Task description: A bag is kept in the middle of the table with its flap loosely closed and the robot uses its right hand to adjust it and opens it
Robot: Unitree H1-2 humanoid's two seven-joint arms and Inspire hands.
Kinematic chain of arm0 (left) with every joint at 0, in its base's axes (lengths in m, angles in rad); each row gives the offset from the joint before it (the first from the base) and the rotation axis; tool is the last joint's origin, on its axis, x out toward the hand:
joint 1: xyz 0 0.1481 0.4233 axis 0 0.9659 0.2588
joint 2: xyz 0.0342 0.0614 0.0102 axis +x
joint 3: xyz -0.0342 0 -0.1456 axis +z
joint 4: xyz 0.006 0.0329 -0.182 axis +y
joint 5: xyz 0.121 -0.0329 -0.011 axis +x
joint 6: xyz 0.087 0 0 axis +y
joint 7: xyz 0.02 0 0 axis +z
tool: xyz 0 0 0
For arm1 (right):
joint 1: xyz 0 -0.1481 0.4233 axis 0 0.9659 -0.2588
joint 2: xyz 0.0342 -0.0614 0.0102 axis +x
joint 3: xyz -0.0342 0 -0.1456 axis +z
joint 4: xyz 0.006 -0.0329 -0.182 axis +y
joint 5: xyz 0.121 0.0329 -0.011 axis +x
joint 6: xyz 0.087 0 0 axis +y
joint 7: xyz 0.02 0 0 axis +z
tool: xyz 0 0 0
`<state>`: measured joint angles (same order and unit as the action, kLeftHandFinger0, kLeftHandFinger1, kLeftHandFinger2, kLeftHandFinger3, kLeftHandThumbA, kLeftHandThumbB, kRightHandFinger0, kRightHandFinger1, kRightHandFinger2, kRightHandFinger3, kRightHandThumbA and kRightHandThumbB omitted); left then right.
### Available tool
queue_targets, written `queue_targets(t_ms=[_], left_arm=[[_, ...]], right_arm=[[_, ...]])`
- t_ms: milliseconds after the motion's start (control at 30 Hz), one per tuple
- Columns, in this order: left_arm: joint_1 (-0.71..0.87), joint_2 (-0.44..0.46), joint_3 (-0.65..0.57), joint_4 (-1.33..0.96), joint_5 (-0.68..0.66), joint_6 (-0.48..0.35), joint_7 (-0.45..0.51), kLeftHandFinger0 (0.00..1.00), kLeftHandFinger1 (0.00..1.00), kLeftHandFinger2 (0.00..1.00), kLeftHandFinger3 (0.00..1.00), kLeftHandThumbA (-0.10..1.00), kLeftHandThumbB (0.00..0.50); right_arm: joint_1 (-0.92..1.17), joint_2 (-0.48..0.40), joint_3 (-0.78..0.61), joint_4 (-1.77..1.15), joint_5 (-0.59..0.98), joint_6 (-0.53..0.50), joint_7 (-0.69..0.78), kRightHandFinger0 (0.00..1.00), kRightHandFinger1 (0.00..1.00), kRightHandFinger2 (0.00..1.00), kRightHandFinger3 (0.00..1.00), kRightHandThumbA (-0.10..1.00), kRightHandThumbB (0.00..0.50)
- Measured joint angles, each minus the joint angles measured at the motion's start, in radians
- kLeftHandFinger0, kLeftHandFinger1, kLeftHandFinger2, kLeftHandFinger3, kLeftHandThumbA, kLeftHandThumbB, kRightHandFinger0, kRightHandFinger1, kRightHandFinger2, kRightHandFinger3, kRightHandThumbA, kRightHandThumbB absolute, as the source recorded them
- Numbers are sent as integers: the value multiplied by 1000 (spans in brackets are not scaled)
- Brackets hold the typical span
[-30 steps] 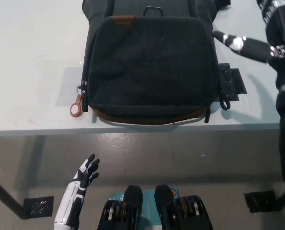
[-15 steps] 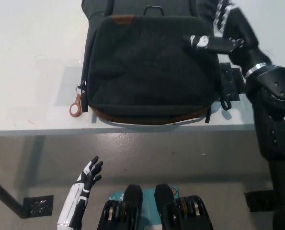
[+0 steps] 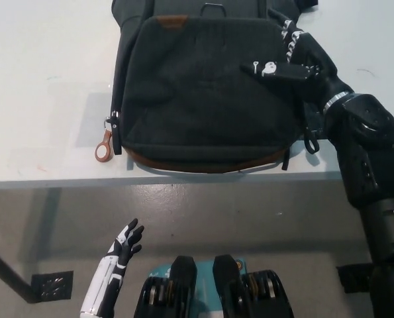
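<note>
Change: over the last second the right hand (image 3: 291,61) swung in from the table's right side onto the backpack's upper right corner; in the last half second it slid a little further inward. The backpack's upper front shifted slightly away; its bottom edge did not move.
Right hand: fingers apart and extended, lying across the flap's right edge, clamped on nothing; contact looked light, though I could not tell how hard it pressed.
Left hand: the left hand (image 3: 120,248) rested low, below the table edge, fingers spread, holding nothing.
Backpack: the dark grey backpack (image 3: 203,86) lay flat mid-table, directly under and to the inner side of the right hand, its brown-trimmed bottom edge at the near table edge.
Flap: the flap (image 3: 197,79) covered the front, loosely closed; the right hand sat on its right portion.
Zipper pull: a brown ring pull (image 3: 103,147) hung on the far side of the backpack from the right hand, well apart.
Table: the white table (image 3: 44,99) showed bare beyond the backpack.
Handling: soft fabric, probably limp and fairly light; likely to bunch or drag the whole backpack if tugged.
Hold: judged best at the flap's free edge near the right hand, pinching fabric, not pressing flat.
</note>
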<state>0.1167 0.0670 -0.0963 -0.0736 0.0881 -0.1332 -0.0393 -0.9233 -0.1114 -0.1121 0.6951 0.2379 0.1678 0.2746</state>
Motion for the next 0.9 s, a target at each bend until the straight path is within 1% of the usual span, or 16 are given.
queue_targets(t_ms=[33,67,100,133,167,200,233,267,300,333,400,500,600,667,800,900], left_arm=[[0,1,0,0,0,0,-1,1000,1000,1000,1000,1000,118],[1,2,-1,0,0,0,-3,1000,1000,1000,1000,1000,125],[1,4,-1,0,0,0,-4,1000,1000,1000,1000,1000,125],[0,4,-1,0,-1,1,-6,1000,1000,1000,1000,1000,116],[0,5,-1,0,-1,1,-9,1000,1000,1000,1000,1000,114],[0,5,-1,0,-1,2,-11,1000,1000,1000,1000,1000,119],[0,5,-1,0,-1,2,-12,1000,1000,1000,1000,1000,125],[0,5,-1,0,-1,3,-13,1000,1000,1000,1000,1000,120],[0,5,-1,0,0,3,-13,1000,1000,1000,1000,1000,119],[0,6,-2,0,0,3,-13,1000,1000,1000,1000,1000,113],[-1,6,-2,0,0,3,-13,1000,1000,1000,1000,1000,123],[-5,7,-2,0,1,3,-14,1000,1000,1000,1000,1000,121],[-11,8,-2,0,1,3,-14,1000,1000,1000,1000,1000,112],[-13,10,-2,0,1,3,-14,1000,1000,1000,1000,1000,112],[-21,14,-3,0,3,3,-14,1000,1000,1000,1000,1000,109],[-24,16,-3,1,6,3,-14,1000,1000,1000,1000,1000,110]], right_arm=[[-1,-1,-3,5,6,0,7,785,850,913,963,807,359],[-3,-2,-7,11,15,1,18,416,511,590,650,503,354],[-6,-2,-19,21,27,6,25,180,291,411,496,294,332],[-10,-2,-30,33,37,11,30,7,97,272,268,14,308],[-13,-3,-35,41,43,12,33,0,59,344,203,-95,276],[-13,-3,-36,41,44,12,34,0,90,425,237,-99,250],[-12,-2,-36,39,45,13,34,0,175,590,447,-100,201],[-11,-2,-36,33,45,14,34,0,213,656,590,-100,176],[-11,-2,-36,27,46,16,34,0,229,665,633,-100,164],[-10,-1,-36,19,45,19,32,0,254,687,733,-100,132],[-6,1,-36,-3,45,30,28,0,266,677,796,-100,128],[-4,13,-39,-26,46,50,21,0,246,637,740,-100,124],[-4,18,-56,-35,50,67,13,0,262,641,742,-100,122],[-3,22,-69,-37,55,77,9,0,257,638,725,-100,92],[5,25,-82,-50,57,82,1,0,270,636,711,-100,109],[34,29,-81,-107,54,84,-10,0,302,679,750,-100,130]])
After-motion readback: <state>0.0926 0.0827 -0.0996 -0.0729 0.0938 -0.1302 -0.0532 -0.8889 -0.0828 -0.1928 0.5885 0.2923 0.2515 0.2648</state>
